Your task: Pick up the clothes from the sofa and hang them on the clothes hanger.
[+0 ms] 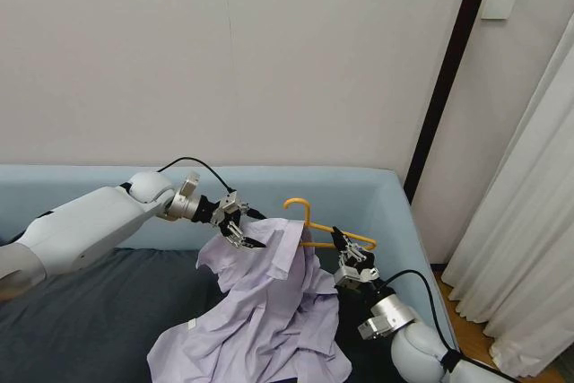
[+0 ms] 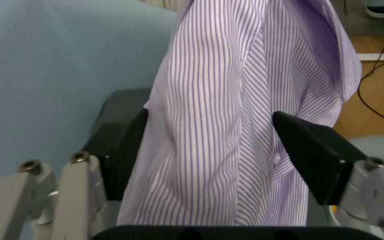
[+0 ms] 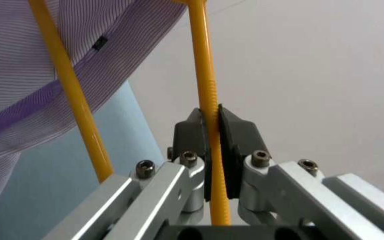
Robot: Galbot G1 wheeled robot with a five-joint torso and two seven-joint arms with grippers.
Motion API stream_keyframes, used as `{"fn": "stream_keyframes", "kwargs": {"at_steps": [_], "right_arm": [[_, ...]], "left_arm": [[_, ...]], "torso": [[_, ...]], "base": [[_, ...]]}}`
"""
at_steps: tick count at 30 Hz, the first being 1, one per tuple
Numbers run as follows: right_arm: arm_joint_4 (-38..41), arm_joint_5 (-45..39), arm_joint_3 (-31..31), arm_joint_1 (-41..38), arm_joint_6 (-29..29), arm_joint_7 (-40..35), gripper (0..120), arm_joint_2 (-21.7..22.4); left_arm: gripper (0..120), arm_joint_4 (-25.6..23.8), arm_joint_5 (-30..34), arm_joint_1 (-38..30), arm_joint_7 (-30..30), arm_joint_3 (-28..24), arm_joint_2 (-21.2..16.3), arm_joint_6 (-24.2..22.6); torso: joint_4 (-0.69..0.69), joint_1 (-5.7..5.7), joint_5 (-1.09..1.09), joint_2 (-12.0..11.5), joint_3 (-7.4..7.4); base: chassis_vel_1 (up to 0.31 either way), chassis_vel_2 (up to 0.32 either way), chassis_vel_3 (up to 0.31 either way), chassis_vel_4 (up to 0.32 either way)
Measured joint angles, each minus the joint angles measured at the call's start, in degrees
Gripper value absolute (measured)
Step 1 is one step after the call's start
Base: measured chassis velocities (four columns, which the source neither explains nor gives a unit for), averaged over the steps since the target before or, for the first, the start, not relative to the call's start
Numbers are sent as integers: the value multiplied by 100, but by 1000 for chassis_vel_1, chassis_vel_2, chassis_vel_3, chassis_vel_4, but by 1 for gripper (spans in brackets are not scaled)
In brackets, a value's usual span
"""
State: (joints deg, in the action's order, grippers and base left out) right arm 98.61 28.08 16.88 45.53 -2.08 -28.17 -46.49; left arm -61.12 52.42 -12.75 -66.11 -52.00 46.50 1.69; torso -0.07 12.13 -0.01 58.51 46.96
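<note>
on the left, above the pale blue sofa (image 1: 81, 181), left gripper (image 1: 237, 229) at the upper edge of the lilac striped shirt (image 1: 269, 311), jaws spread wide, cloth lying between the fingers (image 2: 122, 150). in the middle, shirt draped partly over the yellow hanger (image 1: 309, 219), the rest trailing onto the dark seat cushion (image 1: 90, 311). on the right, right gripper (image 1: 341, 241) clenched on 1 hanger rod.

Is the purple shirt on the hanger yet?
Partly. The shirt covers one end of the hanger; its other end is bare, pinched by the right end effector. The left end effector sits open around the shirt.
</note>
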Motion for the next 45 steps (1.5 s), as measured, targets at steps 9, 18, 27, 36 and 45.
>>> {"fn": "stream_keyframes", "kwargs": {"at_steps": [9, 18, 27, 36, 45], "right_arm": [[3, 40, -6, 7, 94, 5, 4, 41], [-1, 48, 48, -41, 125, 11, 4, 16], [79, -163, 95, -66, 125, -12, 8, -42], [469, -371, 15, 252, 346, -8, 38, 16], [397, -650, -568, 1397, 907, 227, 75, 13]], "left_arm": [[39, 60, -14, 19, 21, -57, 66, -23], [5, -92, -19, 81, 230, -69, -39, 17], [2, -247, -13, 125, 327, -47, -171, 34], [2, -259, -22, 135, 415, -45, -180, 88], [2, -205, -25, 156, 559, 150, -199, 225]], "torso": [[0, 0, 0, 0, 0], [0, 0, 0, 0, 0], [0, 0, 0, 0, 0], [0, 0, 0, 0, 0], [-2, 0, 0, 1, 0]], "base": [[0, 0, 0, 0], [0, 0, 0, 0], [0, 0, 0, 0], [0, 0, 0, 0], [0, 0, 0, 0]]}}
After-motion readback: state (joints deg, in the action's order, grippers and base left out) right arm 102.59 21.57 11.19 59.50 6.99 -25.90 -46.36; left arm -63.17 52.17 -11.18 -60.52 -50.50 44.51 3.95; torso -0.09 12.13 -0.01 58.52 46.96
